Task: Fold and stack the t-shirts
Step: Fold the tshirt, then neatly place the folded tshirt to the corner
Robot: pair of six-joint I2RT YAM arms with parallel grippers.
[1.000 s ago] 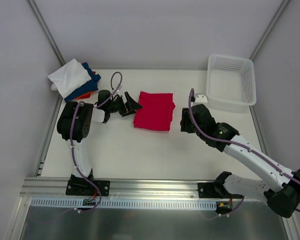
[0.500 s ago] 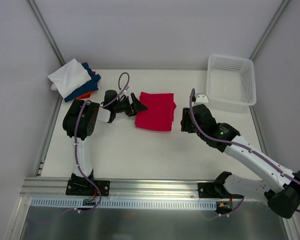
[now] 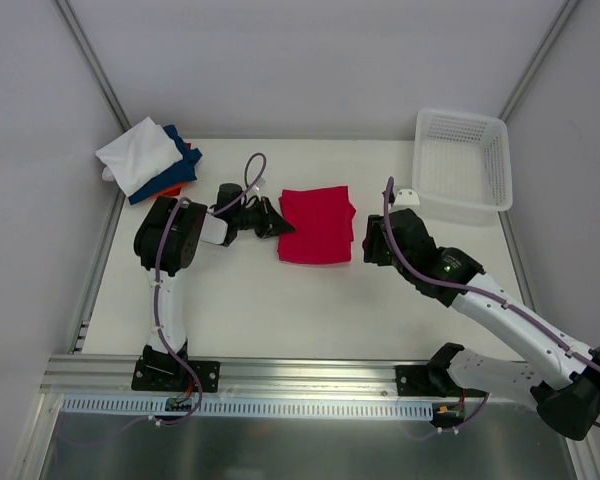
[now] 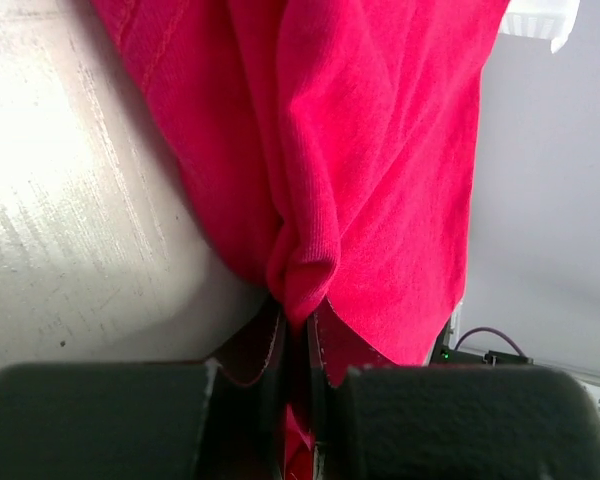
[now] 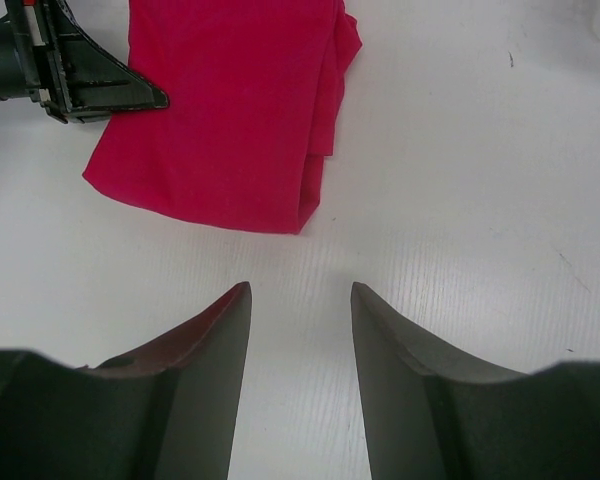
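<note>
A folded crimson-red t-shirt (image 3: 318, 225) lies flat in the middle of the table. My left gripper (image 3: 280, 222) is at its left edge, shut on a pinched fold of the red cloth (image 4: 380, 150), which bunches between the jaws (image 4: 300, 320). My right gripper (image 3: 372, 240) stands open just right of the shirt, well above bare table, with nothing between its fingers (image 5: 300, 290). From the right wrist the red t-shirt (image 5: 220, 110) lies ahead with the left gripper (image 5: 80, 85) at its left edge. Folded white (image 3: 140, 152), dark blue (image 3: 177, 165) and orange (image 3: 165, 189) t-shirts are piled at the back left corner.
A white plastic lattice basket (image 3: 462, 165) stands at the back right corner, close behind the right arm's wrist. Grey walls close in the table on three sides. A metal rail (image 3: 310, 375) runs along the near edge.
My left gripper has slid right onto the red t-shirt's left edge and shut on it. The shirt has shifted slightly to the right. The right gripper has barely moved.
</note>
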